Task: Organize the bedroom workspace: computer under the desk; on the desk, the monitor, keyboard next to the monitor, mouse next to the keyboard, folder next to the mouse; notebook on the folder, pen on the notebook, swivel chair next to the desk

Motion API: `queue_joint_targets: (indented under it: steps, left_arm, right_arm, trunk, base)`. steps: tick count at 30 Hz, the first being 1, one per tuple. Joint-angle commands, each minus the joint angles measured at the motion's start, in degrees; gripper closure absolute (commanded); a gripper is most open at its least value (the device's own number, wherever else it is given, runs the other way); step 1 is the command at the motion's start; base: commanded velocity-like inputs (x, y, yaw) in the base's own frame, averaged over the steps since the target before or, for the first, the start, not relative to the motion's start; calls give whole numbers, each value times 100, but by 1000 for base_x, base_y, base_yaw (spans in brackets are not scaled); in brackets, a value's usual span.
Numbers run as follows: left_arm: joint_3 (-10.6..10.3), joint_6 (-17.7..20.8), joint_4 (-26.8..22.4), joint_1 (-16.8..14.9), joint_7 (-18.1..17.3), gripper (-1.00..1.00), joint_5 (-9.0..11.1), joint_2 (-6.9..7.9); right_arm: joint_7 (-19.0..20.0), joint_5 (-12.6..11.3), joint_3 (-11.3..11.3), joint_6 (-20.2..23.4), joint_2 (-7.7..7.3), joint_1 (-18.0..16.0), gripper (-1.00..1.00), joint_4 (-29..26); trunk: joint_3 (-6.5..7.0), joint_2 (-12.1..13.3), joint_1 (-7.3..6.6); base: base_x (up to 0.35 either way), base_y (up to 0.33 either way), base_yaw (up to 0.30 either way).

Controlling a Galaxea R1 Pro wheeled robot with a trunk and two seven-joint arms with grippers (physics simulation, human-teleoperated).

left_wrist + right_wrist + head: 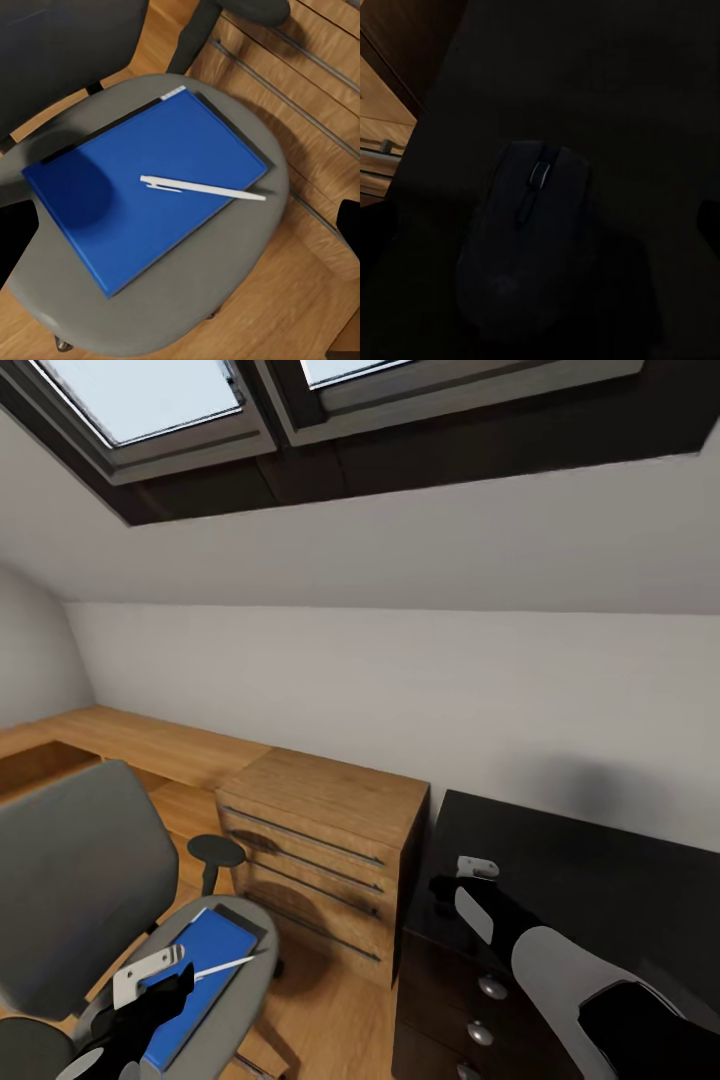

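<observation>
The grey swivel chair (70, 890) stands at the lower left. The blue folder (142, 187) lies flat on its seat, with the white pen (202, 187) lying across the folder. A thin dark edge runs along two sides of the folder. My left gripper (172, 990) hovers open just above the folder's near end. At the right is the black desk (600, 880). My right gripper (445, 885) hangs open over its left end, directly above the dark mouse (529, 240), its fingers apart on either side. Computer, monitor, keyboard and notebook are out of view.
A light wooden drawer cabinet (320, 840) stands between chair and desk, against a low wooden ledge (130, 740) along the wall. The sloped ceiling with skylights (140, 400) is overhead. The desk's black drawers with silver knobs (490, 987) face me below the right arm.
</observation>
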Motion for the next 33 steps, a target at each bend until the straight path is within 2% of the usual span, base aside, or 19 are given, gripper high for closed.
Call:
queue_joint_targets:
  steps: [1,9,33]
  left_arm:
    - [1,20,-10,-1,38,-100,61,-2]
    - [-4,20,-12,-1,39,-100,61,-2]
    - [12,20,-10,-1,21,-100,61,19]
  right_arm:
    - [-41,-43,47,26,-2,-4,-100,-11]
    - [-41,-43,48,22,0,-4,-100,-10]
    - [-39,-34,61,30,21,-4,-100,-10]
  trunk:
    - [-24,-45,23]
    - [-167,-366,199]
    - [-167,-366,199]
  base:
    - [0,0,0]
    - [0,0,0]
    - [23,0,0]
